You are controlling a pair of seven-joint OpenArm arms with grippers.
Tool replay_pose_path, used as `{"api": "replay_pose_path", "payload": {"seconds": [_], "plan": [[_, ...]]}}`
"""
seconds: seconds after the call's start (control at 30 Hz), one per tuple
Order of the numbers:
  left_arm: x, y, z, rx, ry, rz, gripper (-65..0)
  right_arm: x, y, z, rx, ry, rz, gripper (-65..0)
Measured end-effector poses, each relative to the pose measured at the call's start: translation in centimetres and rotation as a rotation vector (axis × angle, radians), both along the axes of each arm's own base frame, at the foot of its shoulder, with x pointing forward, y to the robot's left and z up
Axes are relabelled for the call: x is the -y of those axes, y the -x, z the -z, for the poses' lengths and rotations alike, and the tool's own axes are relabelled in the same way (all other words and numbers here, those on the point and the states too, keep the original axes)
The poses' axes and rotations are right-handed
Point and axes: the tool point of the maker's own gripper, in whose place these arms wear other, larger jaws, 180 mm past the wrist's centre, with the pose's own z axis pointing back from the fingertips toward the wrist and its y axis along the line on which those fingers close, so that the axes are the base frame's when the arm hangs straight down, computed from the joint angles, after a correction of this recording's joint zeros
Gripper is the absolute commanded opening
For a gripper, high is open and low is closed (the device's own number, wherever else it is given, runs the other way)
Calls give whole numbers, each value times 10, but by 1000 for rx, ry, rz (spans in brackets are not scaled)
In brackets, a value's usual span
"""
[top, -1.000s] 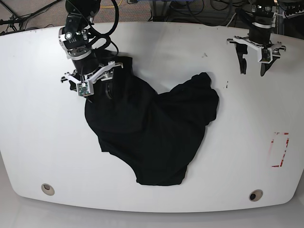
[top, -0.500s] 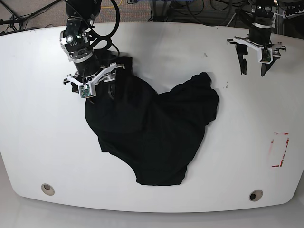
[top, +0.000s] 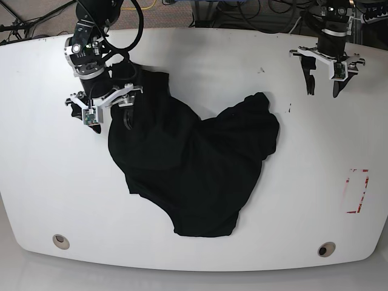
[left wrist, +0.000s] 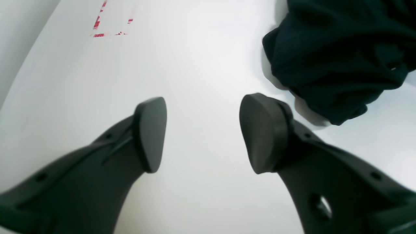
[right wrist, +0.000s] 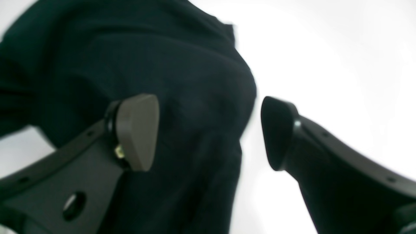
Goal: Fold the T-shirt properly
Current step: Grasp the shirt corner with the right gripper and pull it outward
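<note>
White and smooth, the bench (top: 48, 151) fills most of the base view, and dark cables lie behind its far edge. At the near left of the bench there is a small round fitting (top: 60, 241). Above it, at the far left, the right end effector (top: 99, 109) hangs over the upper left edge of the T-shirt (top: 194, 170). In the right wrist view its jaws stand wide apart; one finger (right wrist: 136, 130) is over the black cloth and the other is over bare bench, and nothing is caught between them. This view is somewhat blurred.

The T-shirt lies crumpled in the middle of the bench, not flat. One lobe reaches up to the left under the right arm, another bunched lobe rises to the right of centre, and the lowest part points toward the near edge.

Further right, a second round fitting (top: 326, 249) sits near the front edge, and red marks (top: 357, 191) outline a rectangle close to the right rim. At the far right the left end effector (top: 324, 85) is well apart from the shirt, its jaws parted and empty over bare bench; in the left wrist view the bunched cloth lies off to one side.
</note>
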Motion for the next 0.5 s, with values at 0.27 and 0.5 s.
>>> {"api": "replay_pose_path", "payload": {"seconds": [0.27,0.5], "plan": [[0,-1,0,2,0,-1,-287,2,5,-1,1,-96,11,-207],[0,-2,-1,8,0,-2,-288,6,18,17,-74,-152,18,-212]]}}
